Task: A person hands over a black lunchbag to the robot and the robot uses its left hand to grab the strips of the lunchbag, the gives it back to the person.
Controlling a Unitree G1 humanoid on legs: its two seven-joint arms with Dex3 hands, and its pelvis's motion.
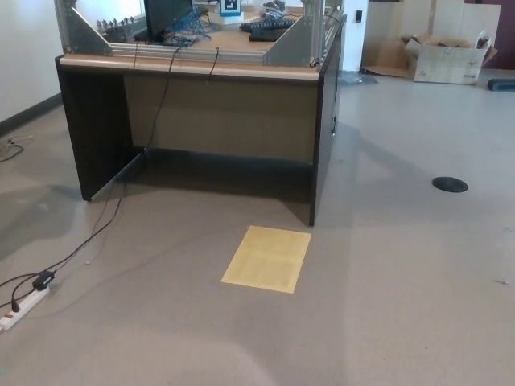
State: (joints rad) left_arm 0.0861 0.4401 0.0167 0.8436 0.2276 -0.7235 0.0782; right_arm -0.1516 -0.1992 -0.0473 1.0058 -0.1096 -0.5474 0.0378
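Note:
No black lunchbag shows in the head view, and no person is in sight. Neither of my hands nor any part of my arms appears in the picture. The view looks down on a grey floor in front of a desk.
A dark desk [201, 112] with a metal frame, cables and a keyboard on top stands ahead. A yellow sheet [266, 258] lies on the floor before it. A white power strip [22, 303] with black cables lies at left. A cardboard box [447, 58] sits far right, a black floor disc [450, 184] nearer.

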